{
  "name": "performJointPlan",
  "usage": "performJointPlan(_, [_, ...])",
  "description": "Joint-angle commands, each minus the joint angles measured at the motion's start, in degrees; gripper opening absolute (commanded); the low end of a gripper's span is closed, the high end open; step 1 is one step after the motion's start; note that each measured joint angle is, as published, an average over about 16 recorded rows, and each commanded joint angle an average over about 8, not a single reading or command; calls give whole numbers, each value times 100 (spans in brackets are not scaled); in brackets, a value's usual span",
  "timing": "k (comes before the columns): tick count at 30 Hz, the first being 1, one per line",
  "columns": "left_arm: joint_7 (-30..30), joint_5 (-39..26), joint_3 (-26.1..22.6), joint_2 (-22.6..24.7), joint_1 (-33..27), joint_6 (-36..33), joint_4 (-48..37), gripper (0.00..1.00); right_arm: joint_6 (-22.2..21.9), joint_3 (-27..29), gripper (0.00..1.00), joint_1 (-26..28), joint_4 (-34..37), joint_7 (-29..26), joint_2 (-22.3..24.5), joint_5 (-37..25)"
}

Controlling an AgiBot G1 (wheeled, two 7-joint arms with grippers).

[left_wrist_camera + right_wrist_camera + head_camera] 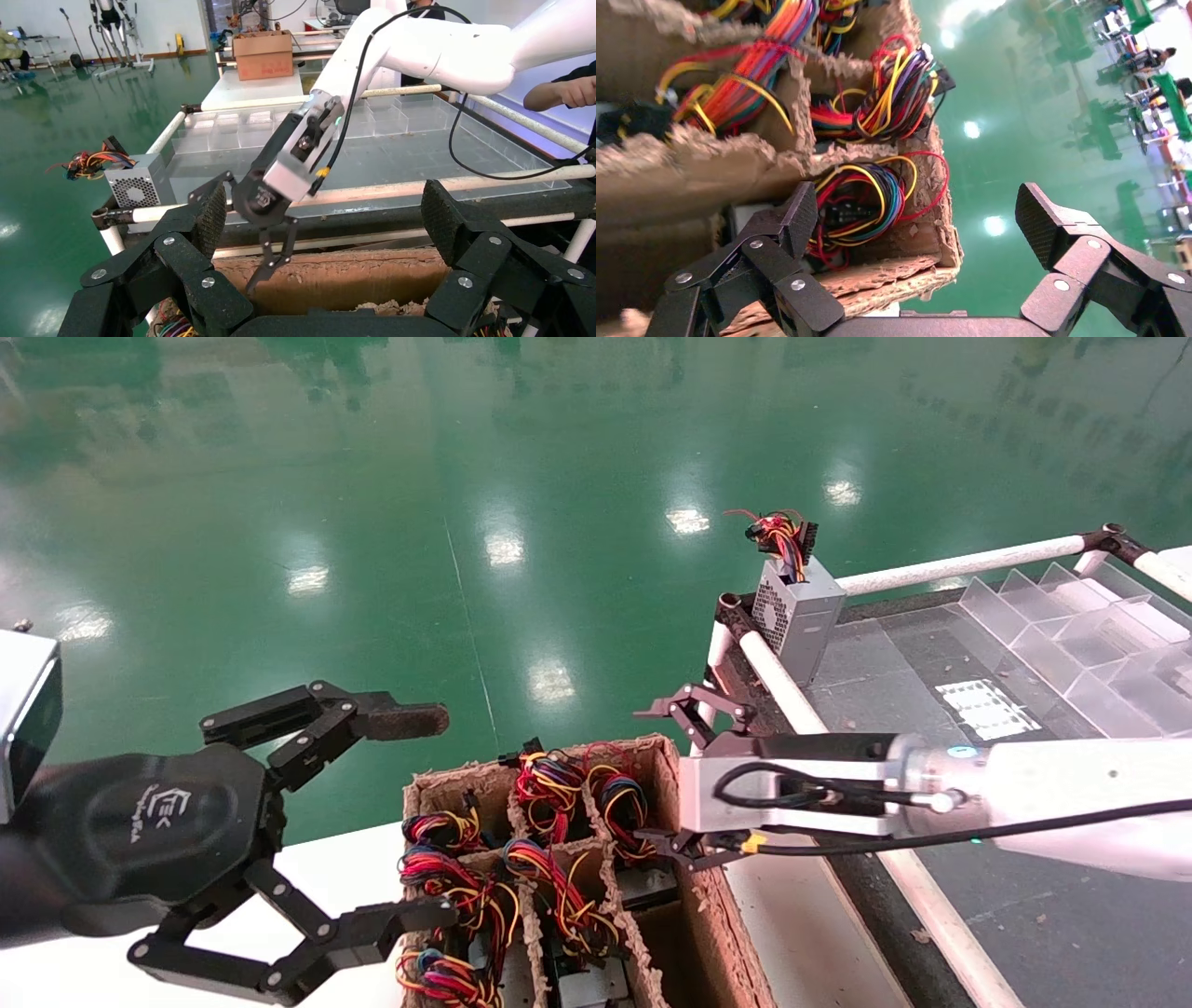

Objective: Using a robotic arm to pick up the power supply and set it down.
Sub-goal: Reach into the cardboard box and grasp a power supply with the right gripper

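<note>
The robotic arm (pixel 1071 789), white with a black cable, reaches in from the right. Its gripper (pixel 647 775) is open over the far right corner of a divided cardboard box (pixel 722 924). In the right wrist view one finger (pixel 796 214) sits inside that corner compartment and the other (pixel 1039 214) is outside the box wall, over the green floor. Beside the inner finger lies a looped bundle of blue, yellow and red wires (pixel 866 200), also visible from the head (pixel 619 803). This seems to be the power supply's wiring. Its grey case is hidden in the compartment.
My left gripper (pixel 433 815) hangs wide open at the box's left side, holding nothing. Other wire-topped units (pixel 466 896) fill most of the other compartments. A grey box with a small red tangle (pixel 792 612) stands on the table corner. Clear plastic dividers (pixel 1099 635) lie beyond it.
</note>
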State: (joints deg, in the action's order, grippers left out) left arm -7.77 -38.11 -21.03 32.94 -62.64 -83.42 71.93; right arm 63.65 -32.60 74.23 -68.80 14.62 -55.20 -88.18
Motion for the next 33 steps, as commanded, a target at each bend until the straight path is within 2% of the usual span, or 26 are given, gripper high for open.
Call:
performJointPlan(1, [0,0,0,0,0,0,0,100,-52,-76,38,49,21,77,-91,-169])
performJointPlan(3, [0,0,0,0,0,0,0,100,-84,-146,13,118,130,178,-195,-309])
performJointPlan(4, [0,0,0,0,0,0,0,100,-92,-175,3,153,190,228,-243,-362])
performJointPlan(5, [0,0,0,0,0,0,0,100,-99,-206,0,191,254,283,-293,-416])
performJointPlan(18, [0,0,-1,0,0,0,0,100,-214,-366,0,468,770,712,-715,-687])
performJointPlan(33, [1,1,-1,0,0,0,0,100,-217,-509,0,538,775,830,-874,-901])
